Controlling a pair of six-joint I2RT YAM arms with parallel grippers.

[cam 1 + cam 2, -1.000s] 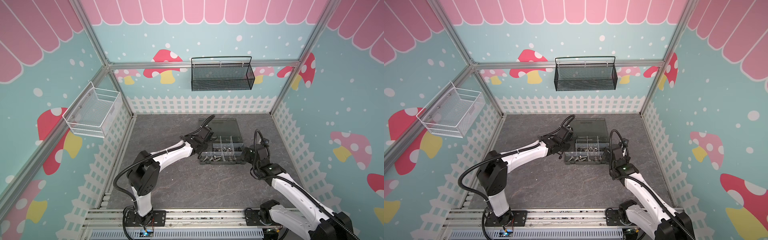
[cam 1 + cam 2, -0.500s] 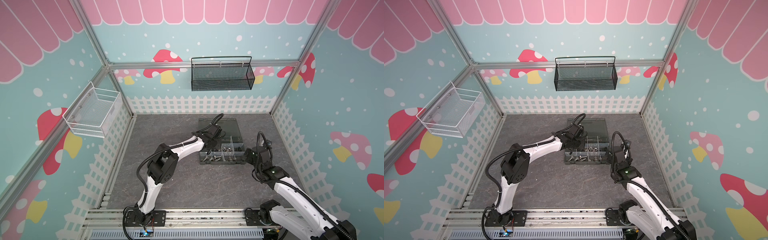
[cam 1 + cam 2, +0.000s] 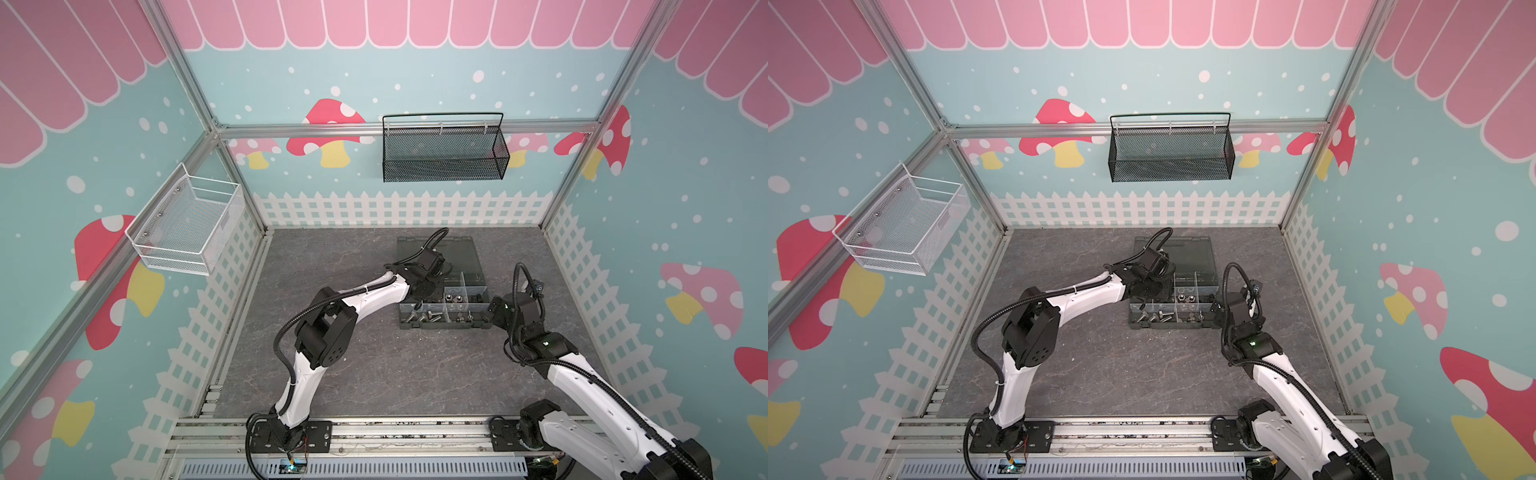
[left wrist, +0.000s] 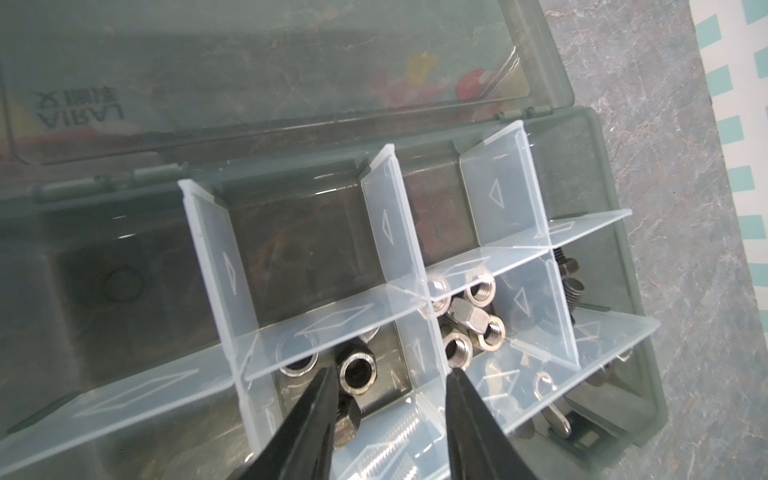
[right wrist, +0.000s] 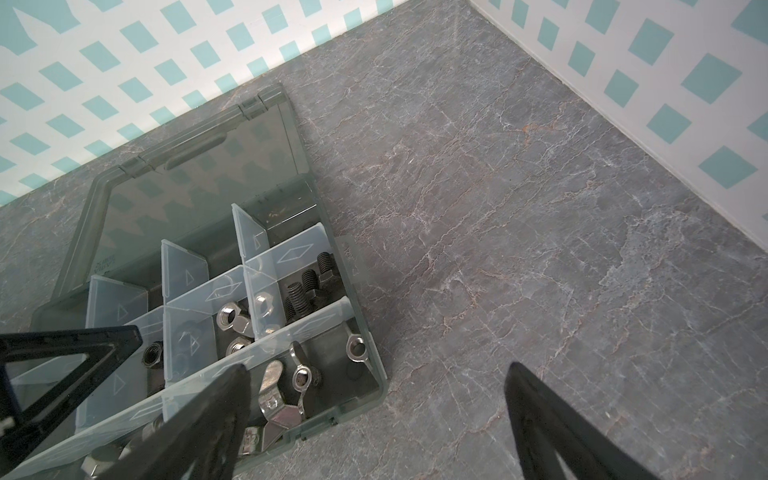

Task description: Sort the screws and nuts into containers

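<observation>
Grey translucent containers (image 4: 307,232); silver nuts (image 4: 457,349); seemingly black screws (image 5: 305,286); grey-veined table (image 5: 540,208).

Containers (image 4: 390,220): compartments parted by clear dividers in a dark grey translucent box (image 3: 440,327), lid open, right of the surface's middle.
Silver nuts (image 4: 457,351): hexagonal, heaped in one middle-row compartment.
Black nuts (image 4: 357,370): together in the adjoining compartment.
Black screws (image 5: 305,286): middle row, against the box's right edge.
Silver screws (image 3: 424,318): lying flat in the front-left corner compartment.
</observation>
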